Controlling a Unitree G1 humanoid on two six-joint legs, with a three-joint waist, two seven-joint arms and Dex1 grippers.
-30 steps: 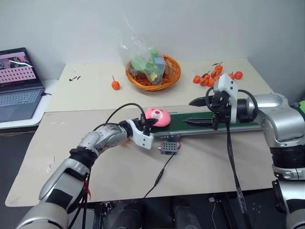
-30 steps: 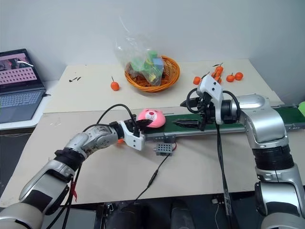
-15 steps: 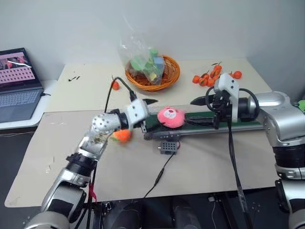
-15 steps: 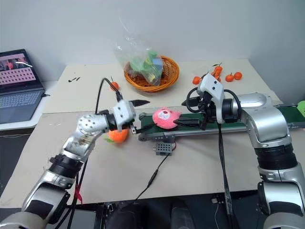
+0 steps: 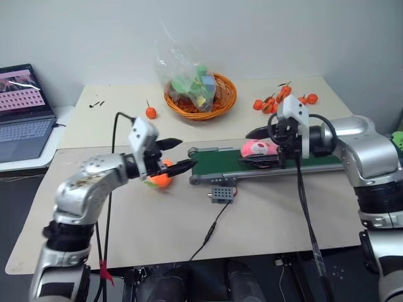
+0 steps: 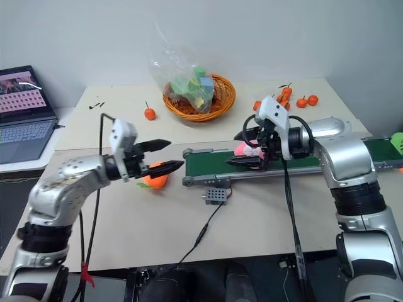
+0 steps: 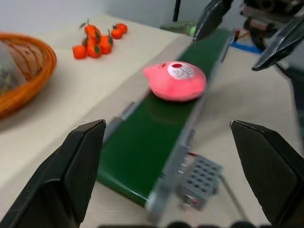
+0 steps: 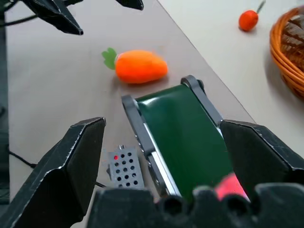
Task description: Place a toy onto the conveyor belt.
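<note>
no readable text, laptop screen [image 5: 22, 88] shows pink rows, too small to read

Plain pale grey wall [image 5: 302, 31] across the top of the frame, evenly lit, no hard shadows. Below it, a light beige table [image 5: 113, 113] filling the middle, with a second beige board [image 5: 264, 226] butted against its near edge. Far left, an open laptop [image 5: 22, 113] on a white side surface [image 5: 38, 157], screen lit pink. Dark floor [image 5: 19, 214] at lower left.
</note>
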